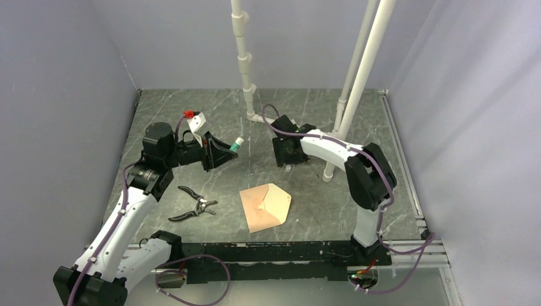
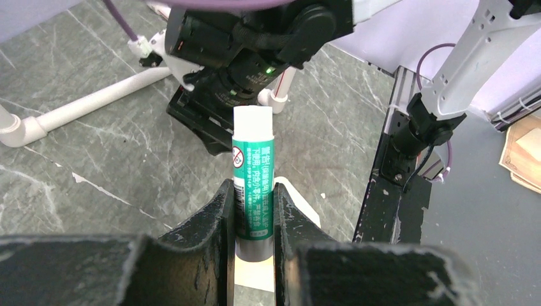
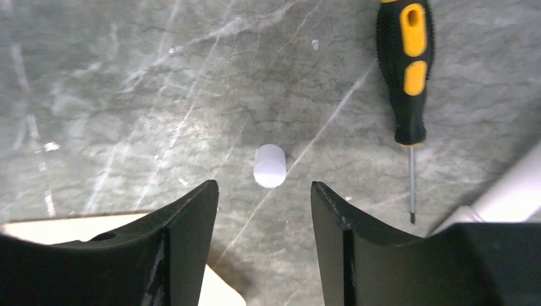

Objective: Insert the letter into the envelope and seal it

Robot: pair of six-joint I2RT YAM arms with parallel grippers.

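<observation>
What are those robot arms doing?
The left hand is gripping a green glue stick. The right hand is open above a small white cap, probably the glue's, lying on the table beside a screwdriver. The envelope lies in front of the arms, flap open.

Green glue stick [image 2: 253,185], white cap [image 3: 270,166] on the marbled table [image 1: 191,115] — black-and-yellow screwdriver [image 3: 404,70] near it, black-handled pliers [image 1: 194,207]

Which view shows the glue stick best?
Left wrist. The green glue stick fills the centre, clamped by the left end effector, label facing the camera. Top external shows only its small green-and-white tip beyond that end effector. Right wrist does not show it.
</observation>
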